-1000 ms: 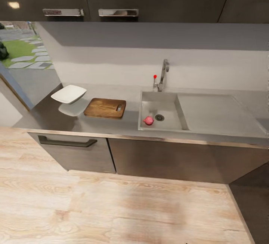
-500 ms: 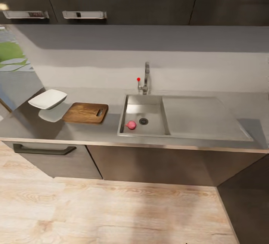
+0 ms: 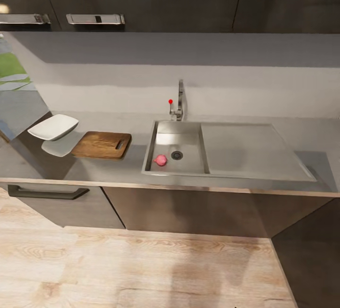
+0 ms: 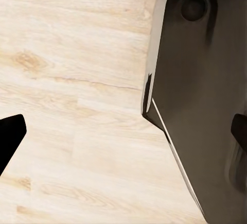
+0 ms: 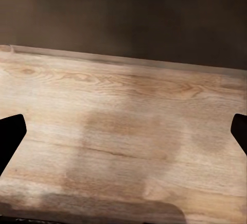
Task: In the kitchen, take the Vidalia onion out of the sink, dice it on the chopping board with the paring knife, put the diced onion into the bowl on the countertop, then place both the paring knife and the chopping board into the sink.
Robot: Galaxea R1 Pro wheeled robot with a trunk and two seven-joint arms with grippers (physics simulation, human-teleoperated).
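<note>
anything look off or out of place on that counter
One oddity: the bowl appears to float above the countertop, with its pale reflection or shadow below it beside the chopping board. The onion lies in the sink near the drain, as expected. Nothing is spilled or damaged.

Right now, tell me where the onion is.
In the head view the onion lies inside the sink basin, at its front left, just left of the round drain and right of the chopping board.

Onion (image 3: 160, 160) in sink (image 3: 163, 171), board (image 3: 102, 145) left
</note>
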